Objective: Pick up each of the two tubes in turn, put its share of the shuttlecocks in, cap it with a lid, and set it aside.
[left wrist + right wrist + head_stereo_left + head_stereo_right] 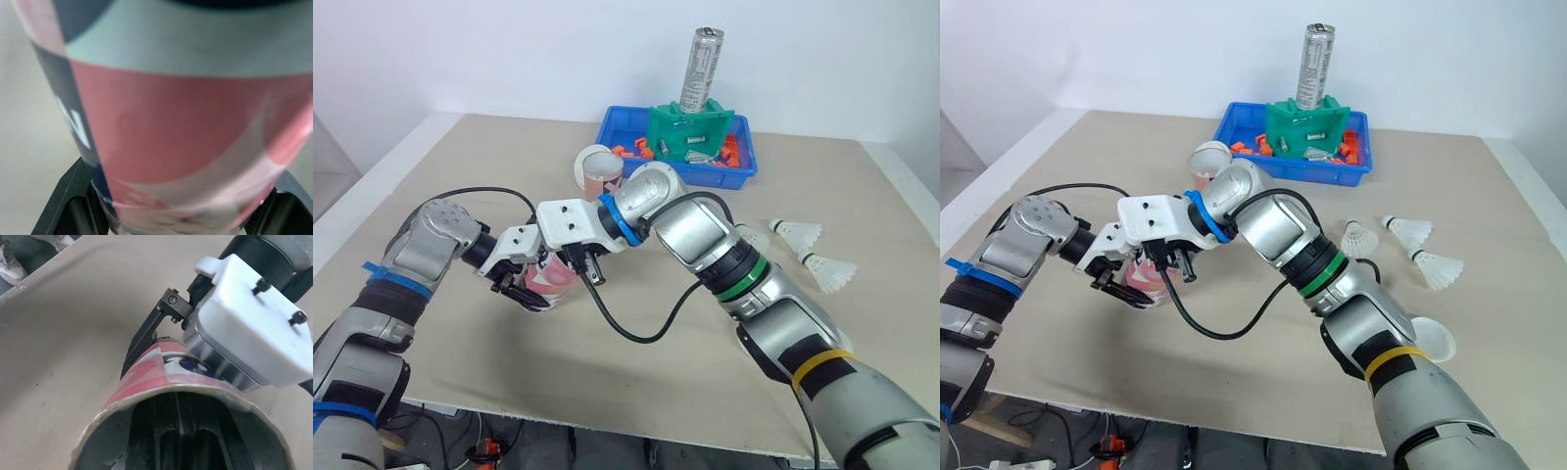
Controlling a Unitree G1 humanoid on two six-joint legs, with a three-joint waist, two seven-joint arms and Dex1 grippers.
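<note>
L gripper [530, 292] fingers clamped on the pink tube [554, 278] at the table's [470, 352] near-left part — bare top from there to the left and near edges — R gripper [587, 269] at its open mouth, open or closed can't tell, three shuttlecocks [797, 232] well right.

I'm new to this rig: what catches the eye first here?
Both arms meet at front left: the left gripper clamps a pink patterned cardboard tube, the right gripper at its open mouth. Three white feather shuttlecocks lie loose on the right.
</note>
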